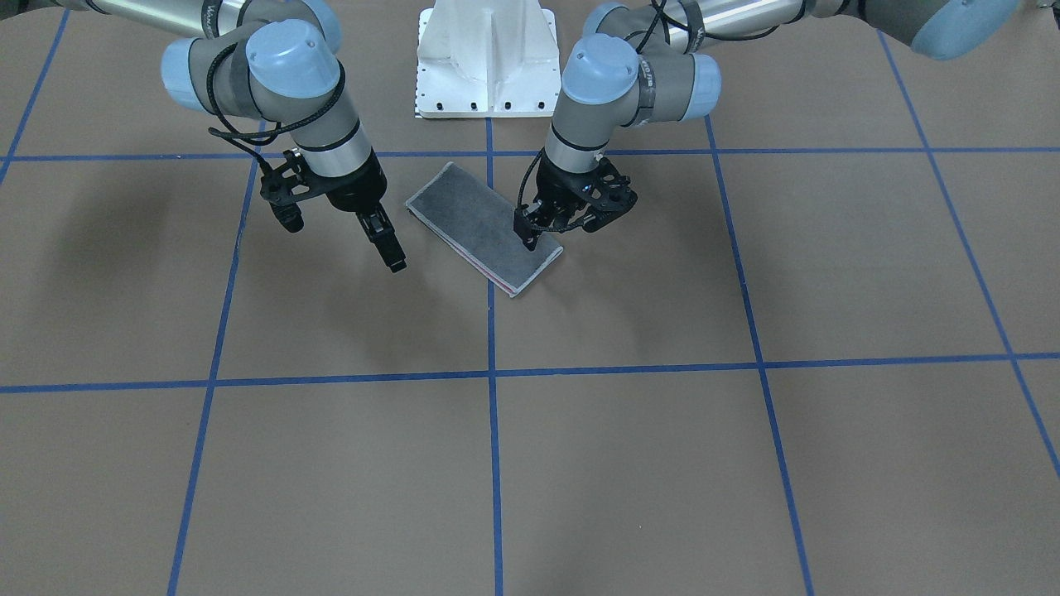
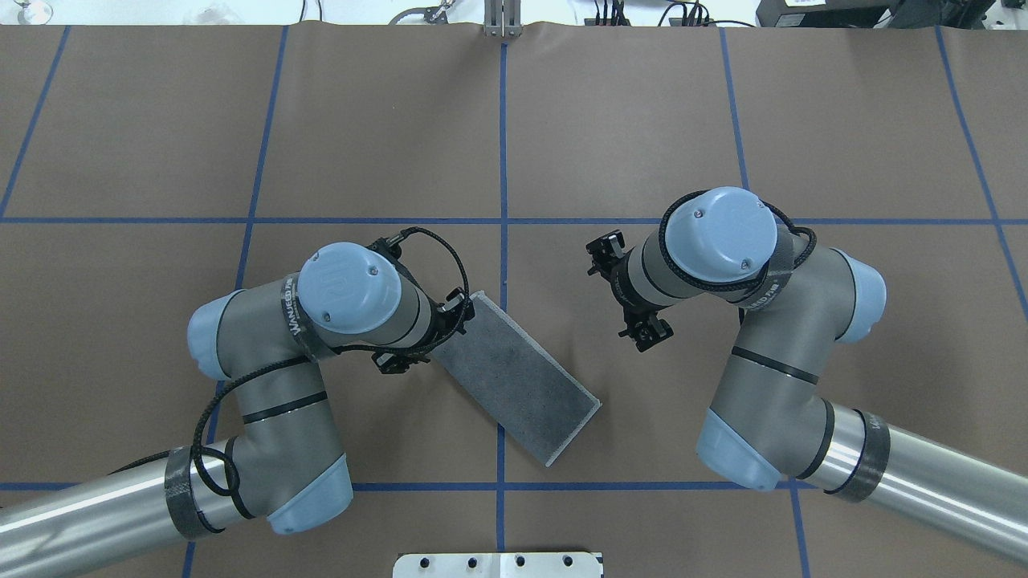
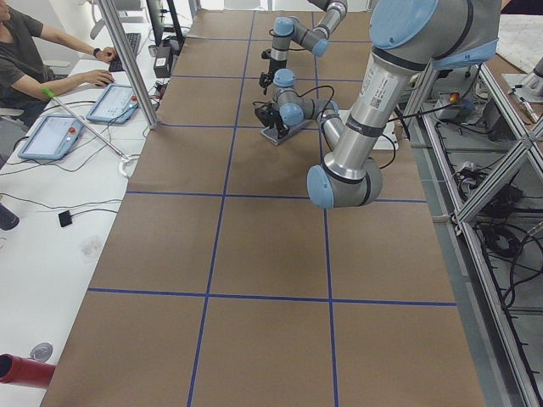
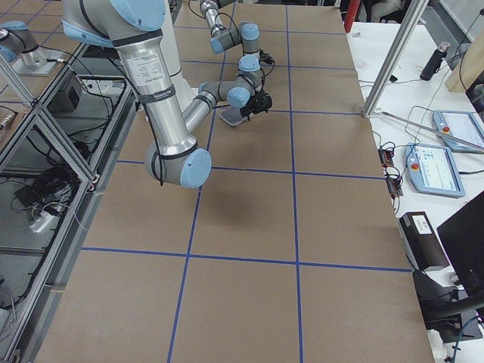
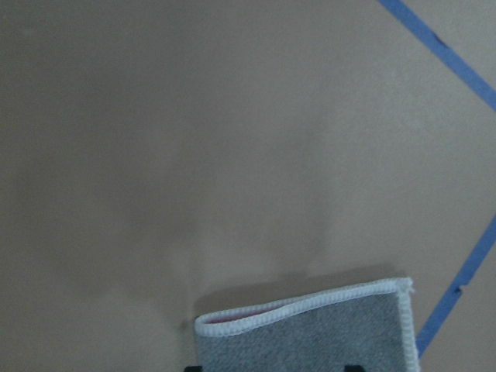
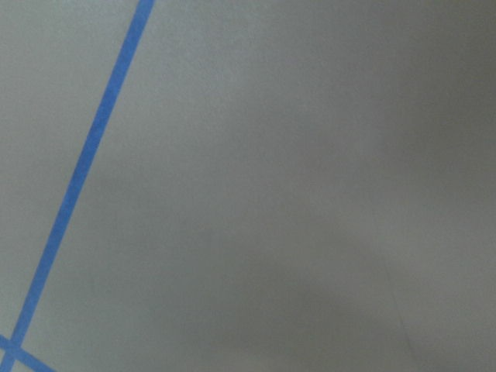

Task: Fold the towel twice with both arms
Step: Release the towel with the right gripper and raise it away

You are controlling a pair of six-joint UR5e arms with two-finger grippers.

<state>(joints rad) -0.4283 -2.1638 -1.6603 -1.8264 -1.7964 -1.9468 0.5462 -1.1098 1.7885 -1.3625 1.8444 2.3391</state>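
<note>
The towel (image 1: 484, 236) lies flat on the table as a long rectangle, folded over itself, dark grey face up, with a thin pink-red line showing along one long edge. It also shows in the overhead view (image 2: 522, 377). My left gripper (image 1: 528, 238) points down over the towel's short end farthest from the base. In the left wrist view the towel's corner (image 5: 310, 333) lies just below the two parted fingertips, and the gripper is open and empty. My right gripper (image 1: 396, 261) hangs beside the towel over bare table, apart from it, empty and apparently open.
The white pedestal base (image 1: 487, 58) stands just behind the towel. Blue tape lines (image 1: 490, 331) cross the brown table. An operator sits at a side desk (image 3: 51, 76) beyond the table's far edge.
</note>
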